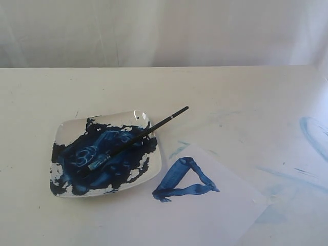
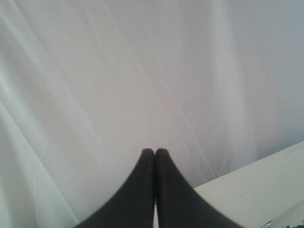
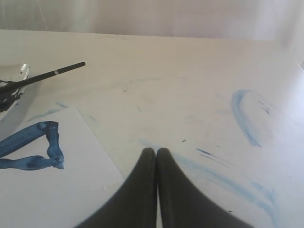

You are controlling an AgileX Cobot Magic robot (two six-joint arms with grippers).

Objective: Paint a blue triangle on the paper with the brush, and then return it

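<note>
A dark-blue triangle (image 1: 183, 181) in thick strokes lies on the white paper (image 1: 215, 215) at the front of the table, and part of it (image 3: 35, 147) shows in the right wrist view. The black-handled brush (image 1: 138, 138) rests slanted in the square white dish (image 1: 152, 169), bristles in the paint, handle end (image 3: 57, 72) sticking out over the rim. Neither arm appears in the exterior view. My right gripper (image 3: 156, 151) is shut and empty, hovering over the table beside the paper's edge. Facing the white backdrop, my left gripper (image 2: 155, 151) is shut and empty too.
The dish is smeared with dark blue paint and stands left of the paper. Pale-blue smears and an arc (image 1: 312, 136) mark the cream table (image 1: 154, 87) on the right. A white cloth backdrop (image 1: 164, 31) hangs behind the table's far edge.
</note>
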